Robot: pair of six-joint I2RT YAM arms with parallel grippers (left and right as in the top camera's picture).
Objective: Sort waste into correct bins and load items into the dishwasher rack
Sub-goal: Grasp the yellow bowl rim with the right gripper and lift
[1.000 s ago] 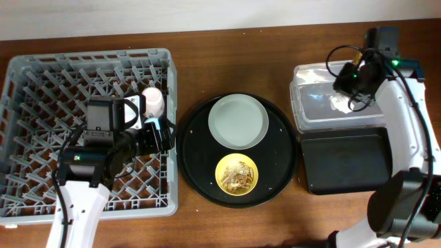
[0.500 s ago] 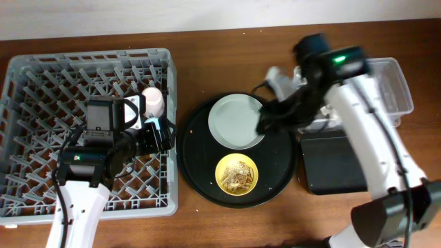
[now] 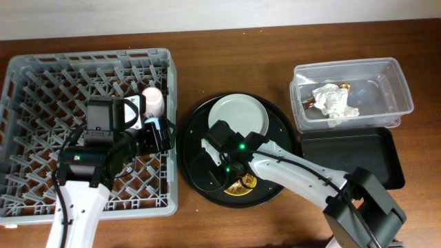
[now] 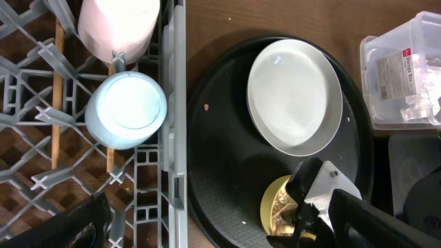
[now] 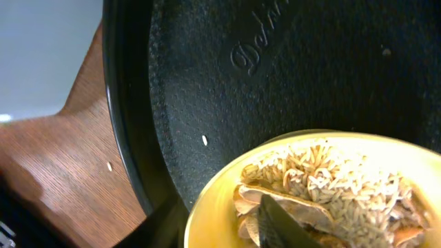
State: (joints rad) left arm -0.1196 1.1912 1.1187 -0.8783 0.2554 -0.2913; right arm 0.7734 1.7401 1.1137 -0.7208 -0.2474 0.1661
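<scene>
A: What sits closest to the right gripper [image 3: 231,173]?

B: The yellow bowl [image 5: 213,207], directly beneath it. One dark finger [image 5: 277,222] points down inside the bowl among the food scraps [image 5: 331,182], which are pale rice-like grains mixed with brownish pieces. The other finger is not clearly shown, so I cannot tell whether the jaws are spread or pinching the rim.

A: What surrounds that?

B: The bowl rests on the round black serving tray [image 3: 279,148]. Just beyond the gripper, on the same tray, the pale grey plate [image 3: 241,116] lies flat with nothing on it.

A: And farther out?

B: Well off to this gripper's right is the shallow black tray [image 3: 358,148]. Beyond it stands the clear tub [image 3: 386,69], with the crumpled white napkin [image 3: 334,102] inside. Small darker bits lie beside the napkin, too small to identify.

A: Where is the left gripper [image 3: 157,134]?

B: Over the dishwasher rack [image 3: 69,62], at its edge nearest the round tray, a short way left of the right gripper. The blue cup [image 4: 126,110] stands among the pegs right in front of it, and the pink cup [image 4: 117,24] is just beyond the blue one. Both dark fingers of this gripper show in its own wrist view, wide apart, so its jaws stand open.
</scene>
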